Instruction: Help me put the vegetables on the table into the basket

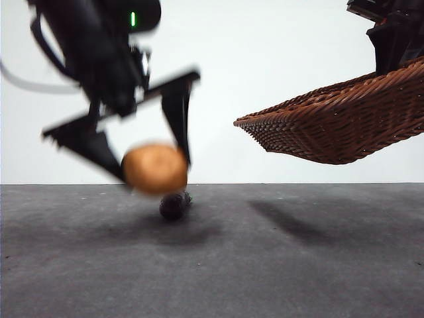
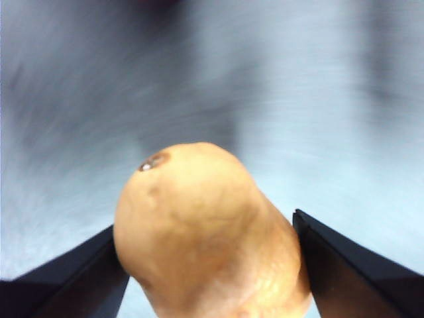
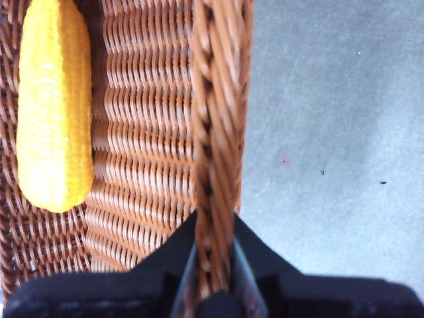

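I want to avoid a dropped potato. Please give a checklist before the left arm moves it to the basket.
1. Left gripper shut on the potato: ok.
2. Potato lifted off the table: ok.
3. Right gripper clamped on the basket rim: ok.
4. Basket level: not ok, it is tilted.
5. Yellow vegetable inside the basket: ok.
6. Eggplant on the table below the potato: ok.

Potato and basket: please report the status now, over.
Left gripper shut on potato, off the table. Right gripper shut on basket rim, basket lifted; yellow vegetable inside. Eggplant on table under potato.
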You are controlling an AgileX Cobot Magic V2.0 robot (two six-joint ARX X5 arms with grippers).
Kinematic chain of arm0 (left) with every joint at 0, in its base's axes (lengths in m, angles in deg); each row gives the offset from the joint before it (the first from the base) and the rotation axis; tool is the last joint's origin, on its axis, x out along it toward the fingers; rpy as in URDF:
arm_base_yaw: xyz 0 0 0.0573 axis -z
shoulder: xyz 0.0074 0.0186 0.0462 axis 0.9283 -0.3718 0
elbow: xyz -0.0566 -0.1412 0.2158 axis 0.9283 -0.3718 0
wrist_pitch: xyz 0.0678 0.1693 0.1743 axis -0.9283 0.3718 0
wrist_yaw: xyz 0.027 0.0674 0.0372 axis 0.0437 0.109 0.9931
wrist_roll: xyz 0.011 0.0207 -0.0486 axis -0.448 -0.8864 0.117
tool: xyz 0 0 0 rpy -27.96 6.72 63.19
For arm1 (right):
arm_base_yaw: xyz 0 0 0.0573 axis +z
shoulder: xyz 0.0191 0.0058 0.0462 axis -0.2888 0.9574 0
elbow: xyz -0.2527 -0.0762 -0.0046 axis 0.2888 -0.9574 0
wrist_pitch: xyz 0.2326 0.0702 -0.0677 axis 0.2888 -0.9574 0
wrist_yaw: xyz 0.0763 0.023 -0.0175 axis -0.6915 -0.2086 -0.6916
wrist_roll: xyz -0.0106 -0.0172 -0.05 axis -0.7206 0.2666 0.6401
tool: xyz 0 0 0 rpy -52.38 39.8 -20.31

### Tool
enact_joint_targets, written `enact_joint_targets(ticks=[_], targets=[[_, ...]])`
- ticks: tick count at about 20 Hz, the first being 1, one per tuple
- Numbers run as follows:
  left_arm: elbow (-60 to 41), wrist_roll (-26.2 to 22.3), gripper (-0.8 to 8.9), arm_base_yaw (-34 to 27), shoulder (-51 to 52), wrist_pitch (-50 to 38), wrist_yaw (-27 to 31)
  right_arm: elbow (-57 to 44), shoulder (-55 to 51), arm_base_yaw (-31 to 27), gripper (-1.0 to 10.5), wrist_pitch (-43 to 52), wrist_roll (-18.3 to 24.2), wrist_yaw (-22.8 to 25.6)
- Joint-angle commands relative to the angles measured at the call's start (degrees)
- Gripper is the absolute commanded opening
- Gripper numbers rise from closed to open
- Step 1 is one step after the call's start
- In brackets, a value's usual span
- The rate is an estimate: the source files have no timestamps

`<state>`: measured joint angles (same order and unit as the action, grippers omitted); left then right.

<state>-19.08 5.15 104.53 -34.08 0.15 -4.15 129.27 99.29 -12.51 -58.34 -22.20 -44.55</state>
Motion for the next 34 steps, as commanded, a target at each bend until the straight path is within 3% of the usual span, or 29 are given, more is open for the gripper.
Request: enact_joint_targets(ticks=[1, 8, 12, 17, 18, 19, 21, 22, 28, 34], targets=[[0.3, -6.7, -0.09, 3.1, 6.1, 0.3, 0.1, 0.1, 0.1, 0.3, -0.1, -0.3, 0.3, -1.2], [0.3, -10.1, -0.09, 14.1, 13.6, -6.3, 3.3, 0.1, 0.1, 5.9, -0.1, -0.6, -2.0, -4.5], [0.3, -14.4, -0.09, 16.7, 12.2, -8.4, 7.8, 0.1, 0.1, 11.7, -0.1, 0.7, -4.6, -4.5], [0.3, -14.8, 0.02, 16.7, 11.0, -6.9, 8.7, 0.1, 0.1, 17.9, -0.1, 2.2, -7.6, -4.0], [0.3, -14.7, 0.46, 16.9, 11.0, -6.9, 8.7, 0.1, 0.1, 18.8, -0.1, 2.2, -7.9, -3.8], [0.3, -14.5, 1.62, 17.0, 11.0, -6.9, 8.7, 0.1, 0.1, 19.5, -0.1, 2.3, -8.3, -3.3], [0.3, -14.4, 5.19, 16.9, 11.0, -7.0, 8.7, 0.1, 0.1, 20.6, -0.1, 2.5, -9.3, -1.4], [0.3, -15.1, 5.66, 16.9, 11.0, -6.9, 8.7, 0.1, 0.1, 20.9, -0.1, 2.8, -9.8, -0.8], [1.7, -18.5, 5.66, 16.0, 11.3, -7.0, 9.1, 0.1, 0.1, 19.9, -0.1, 4.6, -10.4, 1.4], [11.6, -23.4, 5.66, 8.0, 11.3, 0.9, 12.2, 0.1, 0.1, 10.3, -0.1, 3.2, -8.3, 1.3]])
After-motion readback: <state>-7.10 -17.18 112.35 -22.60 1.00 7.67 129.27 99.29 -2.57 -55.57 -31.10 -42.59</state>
